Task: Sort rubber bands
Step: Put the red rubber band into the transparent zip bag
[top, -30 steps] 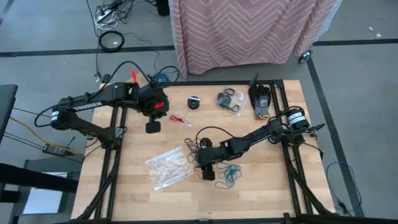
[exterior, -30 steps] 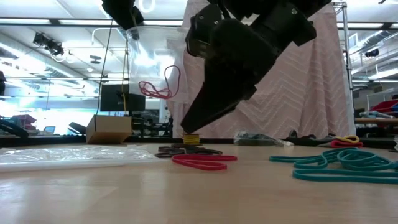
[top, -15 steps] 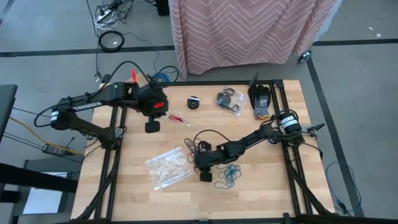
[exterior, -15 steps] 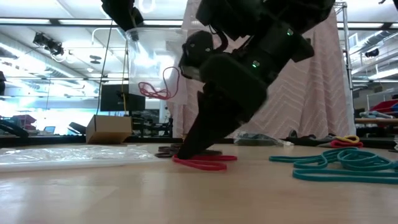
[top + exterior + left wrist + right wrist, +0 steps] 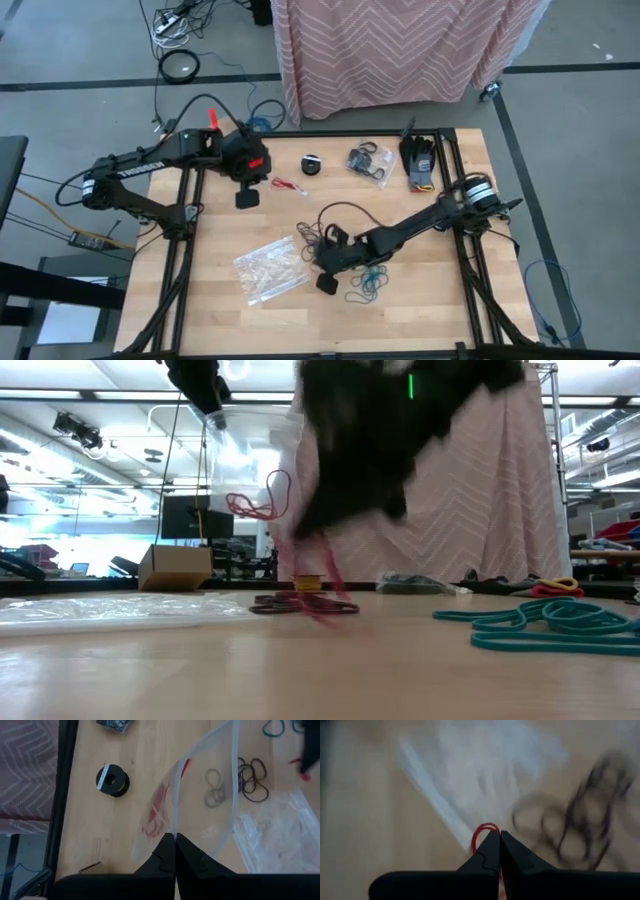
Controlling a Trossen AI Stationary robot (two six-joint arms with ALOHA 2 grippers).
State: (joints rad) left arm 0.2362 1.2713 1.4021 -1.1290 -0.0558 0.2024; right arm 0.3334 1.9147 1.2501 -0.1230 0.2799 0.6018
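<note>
Right wrist view: right gripper [image 5: 495,837] closed on red rubber band [image 5: 481,834], mostly hidden | left gripper [image 5: 175,842] pinched on clear bag [image 5: 210,795] | background blurred

the left gripper [image 5: 175,851] pinches the edge of a clear plastic bag [image 5: 210,795] between closed fingers, and the bag hangs open above the wooden table [image 5: 125,830]. red rubber bands [image 5: 157,807] show through the bag's film. on the table lie a small black round disc [image 5: 112,780], brown rubber bands [image 5: 216,790], black rubber bands [image 5: 254,779] and another clear bag [image 5: 280,835] lying flat. teal rubber bands [image 5: 274,727] sit near the middle of the table.
</note>
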